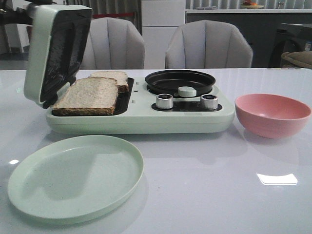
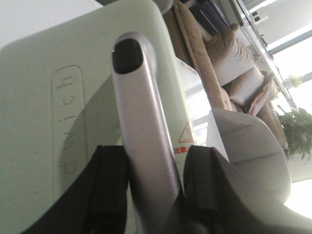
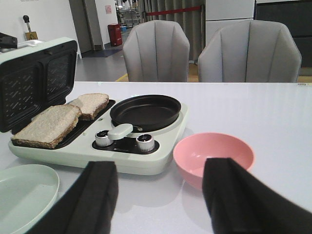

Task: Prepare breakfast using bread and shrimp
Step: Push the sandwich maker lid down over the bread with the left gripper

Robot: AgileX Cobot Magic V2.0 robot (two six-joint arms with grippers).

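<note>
1. Near the worktop's front edge, our green plate point(image 1: 75, 178) sits bare.
2. Our right pincer point(image 3: 161, 195) hangs spread, the pink bowl point(image 1: 272, 114) beyond.
3. Farther back, the bread point(image 1: 87, 95) lies in the sandwich maker point(image 1: 141, 119); we see no shrimp.
4. Our left pincer point(image 2: 153, 187) pinches the lid handle point(image 2: 141, 131); closing seems next.

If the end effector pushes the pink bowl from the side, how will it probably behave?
The pink bowl will probably slide easily, since the table looks glossy. It appears empty, so likely light. Its rounded underside and narrow base suggest it may rock or tip if pushed near the rim.
</note>
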